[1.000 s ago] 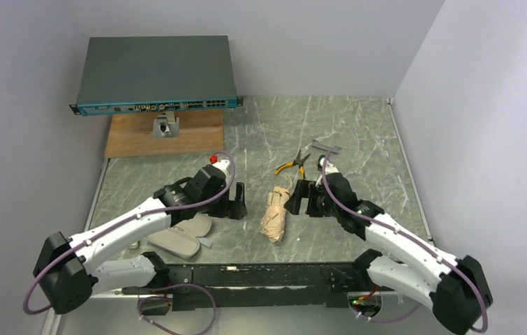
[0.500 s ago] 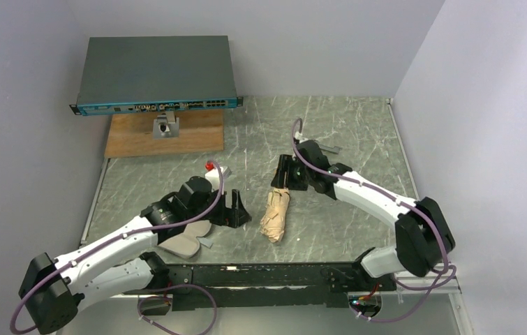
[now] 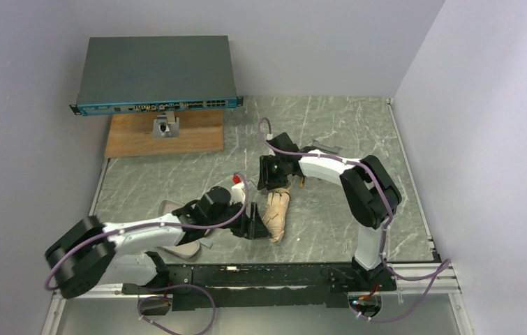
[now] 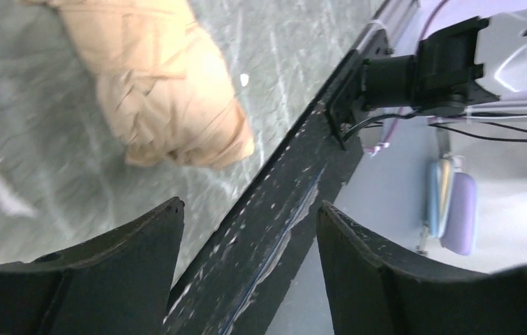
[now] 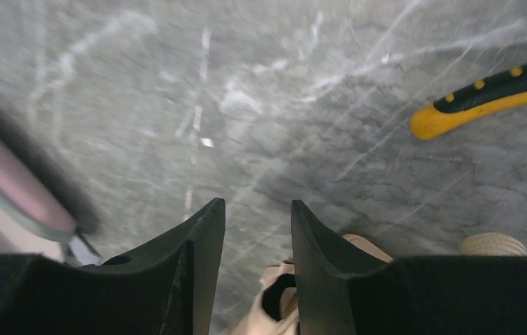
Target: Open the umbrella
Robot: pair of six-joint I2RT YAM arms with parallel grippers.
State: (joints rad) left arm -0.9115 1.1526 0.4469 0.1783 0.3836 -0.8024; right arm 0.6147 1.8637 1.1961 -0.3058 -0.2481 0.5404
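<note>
Folded umbrella (image 3: 275,216) lying on table (image 3: 337,216), outside its pink case (image 3: 185,249). Left gripper (image 4: 250,208) spread wide beside its near end; right gripper (image 5: 257,204) narrowly apart over the far end, possibly touching.

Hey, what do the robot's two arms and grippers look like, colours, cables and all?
Both the left arm and right arm have white shells with bulky black joints. A thin purple cable loops along each. The left gripper and right gripper have two matte black wedge-shaped fingers. A small red cap sits by the left wrist.
</note>
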